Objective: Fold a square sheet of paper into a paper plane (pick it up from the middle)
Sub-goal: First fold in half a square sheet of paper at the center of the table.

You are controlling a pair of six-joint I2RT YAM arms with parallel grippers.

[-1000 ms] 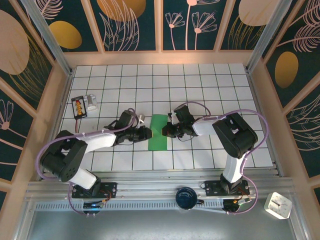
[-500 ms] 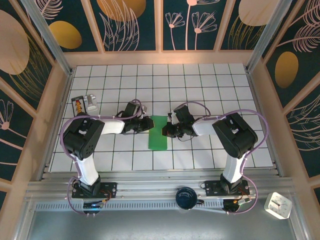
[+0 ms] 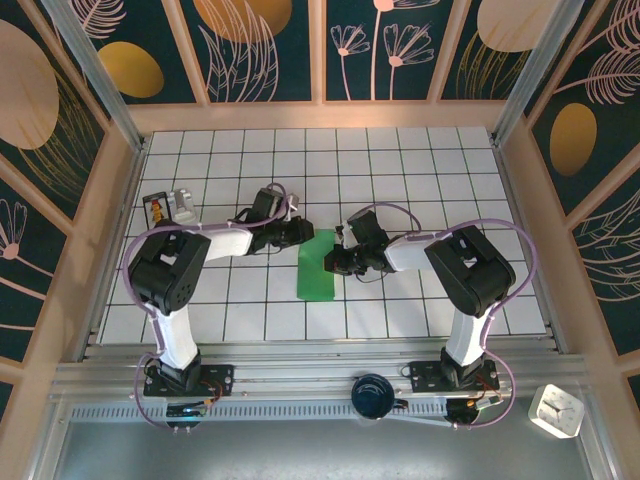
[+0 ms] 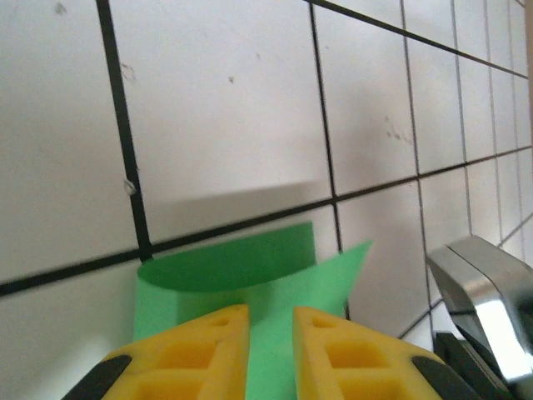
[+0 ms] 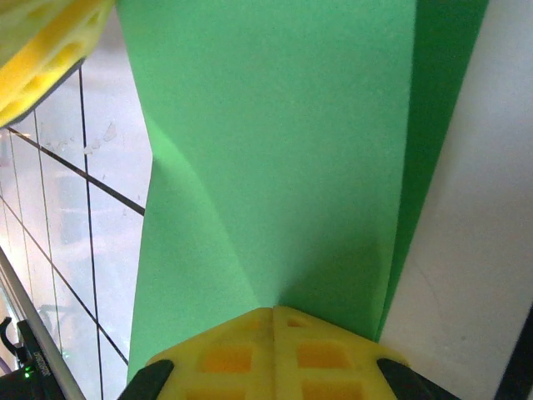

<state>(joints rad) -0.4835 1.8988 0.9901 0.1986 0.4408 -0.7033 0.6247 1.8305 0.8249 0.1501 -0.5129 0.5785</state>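
Right gripper (image 3: 333, 262), clenched, pins the square sheet of paper (image 3: 317, 275) to the worktop (image 3: 400, 170), probably so the left gripper (image 4: 271, 312), barely ajar, can work the curled far corner.

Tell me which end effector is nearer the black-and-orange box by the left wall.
Left. The left end effector is at the far left corner of the green paper, toward the box; the right end effector is at the paper's right edge.
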